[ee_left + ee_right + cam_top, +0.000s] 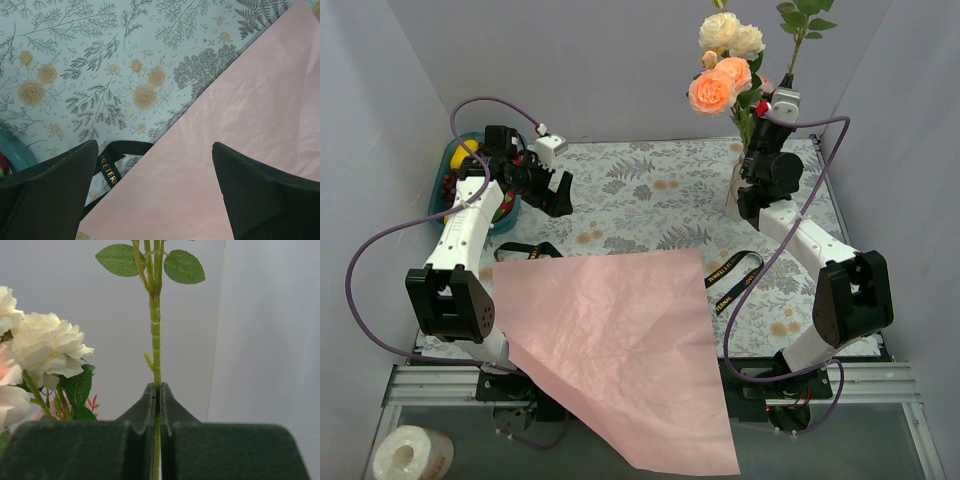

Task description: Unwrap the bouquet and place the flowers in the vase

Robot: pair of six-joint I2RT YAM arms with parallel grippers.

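Far right on the tabletop point(640, 195): vase point(731, 195), mostly hidden behind the right arm, only a pale sliver showing; flowers point(725, 65) rising above it, topmost leaves cut off; right pincer point(156, 387) clamped tight on a green stem point(156, 340); left pincer point(155, 144) spread wide, holding nothing, over pink paper point(610, 340) and black ribbon point(107, 170).

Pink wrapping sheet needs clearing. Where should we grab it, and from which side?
Grip the pink sheet at its near corner, which overhangs the table edge; elsewhere it lies flat with no fold to pinch. Come from the near side, one finger above, one below. Use the open left gripper; the right gripper is shut on a flower stem. Reach looks tight.
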